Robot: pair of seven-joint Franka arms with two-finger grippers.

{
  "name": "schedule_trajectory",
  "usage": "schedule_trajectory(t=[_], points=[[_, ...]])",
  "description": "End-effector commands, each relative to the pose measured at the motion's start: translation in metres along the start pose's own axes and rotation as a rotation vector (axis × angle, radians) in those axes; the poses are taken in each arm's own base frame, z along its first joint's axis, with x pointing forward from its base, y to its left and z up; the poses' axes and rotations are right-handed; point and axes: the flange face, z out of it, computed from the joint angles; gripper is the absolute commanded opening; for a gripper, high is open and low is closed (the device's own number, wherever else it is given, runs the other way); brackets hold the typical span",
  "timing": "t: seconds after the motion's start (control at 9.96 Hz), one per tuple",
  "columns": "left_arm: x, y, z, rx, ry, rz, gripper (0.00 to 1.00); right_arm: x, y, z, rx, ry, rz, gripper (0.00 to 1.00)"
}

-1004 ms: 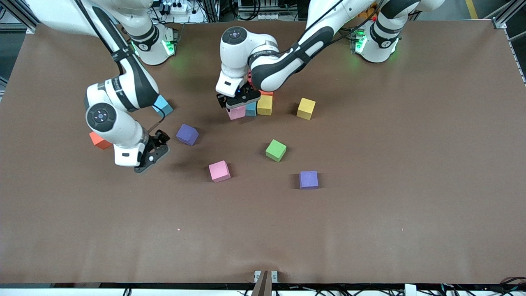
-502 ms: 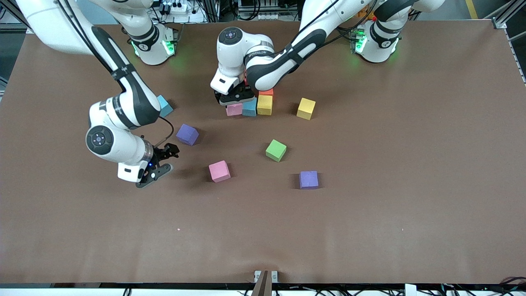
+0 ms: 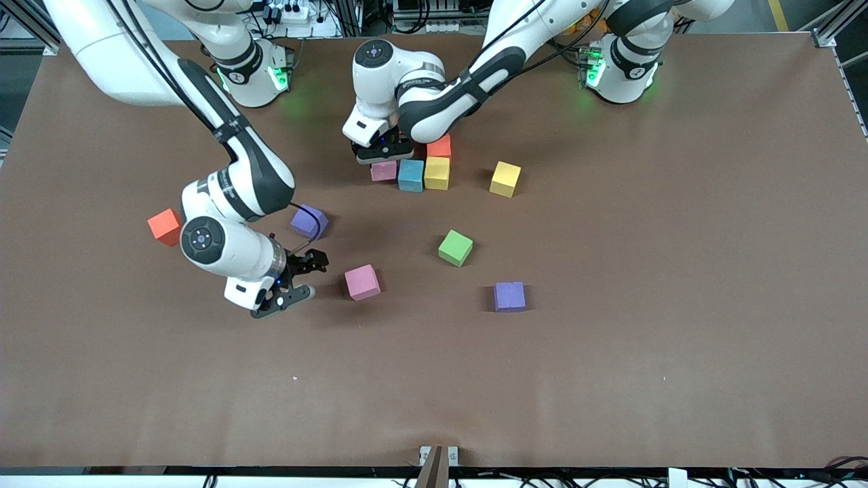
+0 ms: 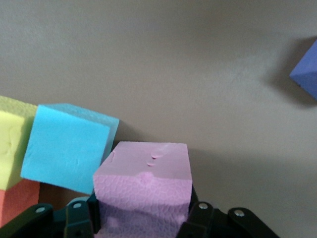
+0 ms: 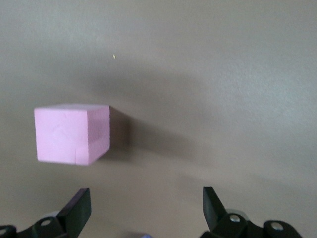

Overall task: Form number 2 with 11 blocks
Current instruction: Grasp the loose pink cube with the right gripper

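At twelve o'clock from the table's middle in the front view, the number 2 [image 3: 424, 166] is only begun. A pink block [image 3: 384, 170], a blue block [image 3: 410, 175] and a yellow block [image 3: 437, 173] form a row, and a red block [image 3: 439, 146] touches the yellow one at its twelve o'clock. The left gripper [image 3: 383, 150] stands over the row's end, its fingers clamped on the pink block. In the left wrist view its corner meets the blue block.

The step in hand looks like seating this third cube. Next, the fingers should bring the pink block on and down as far as it still has to go, then let go and lift straight up, so the row is not dragged.

The right gripper [image 3: 309, 276] hangs low with its fingers spread wide, at nine o'clock of a loose pink block [image 3: 361, 282]. It probably fetches that one next, which means sliding across and straddling it.

The left arm's wrist covers whatever lies at twelve o'clock of the pink and blue blocks. Whether the held cube rests on the table cannot be told. Only ten cubes show.
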Motion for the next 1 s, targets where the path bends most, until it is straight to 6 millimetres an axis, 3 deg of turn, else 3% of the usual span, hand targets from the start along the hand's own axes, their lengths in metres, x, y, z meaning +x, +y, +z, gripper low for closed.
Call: schedule_trajectory(t=[0.0,0.4,0.5,0.6,0.9], points=[[-0.007,0.005,0.001,0.009,-0.004,0.028,0.18,0.021,-0.025,0.010,0.027,0.007,0.063,1.00],[-0.036,0.000,0.020,0.048,-0.028,0.054,0.18,0.033,-0.030,0.013,0.044,0.019,0.100,1.00],[-0.040,-0.001,0.023,0.062,-0.031,0.058,0.18,0.033,-0.039,0.016,0.044,0.013,0.130,1.00],[-0.041,-0.001,0.022,0.070,-0.039,0.052,0.18,0.032,-0.062,0.023,0.037,0.005,0.128,1.00],[-0.034,-0.001,0.021,0.076,-0.036,0.049,0.19,0.037,-0.086,0.045,0.056,0.028,0.120,1.00]])
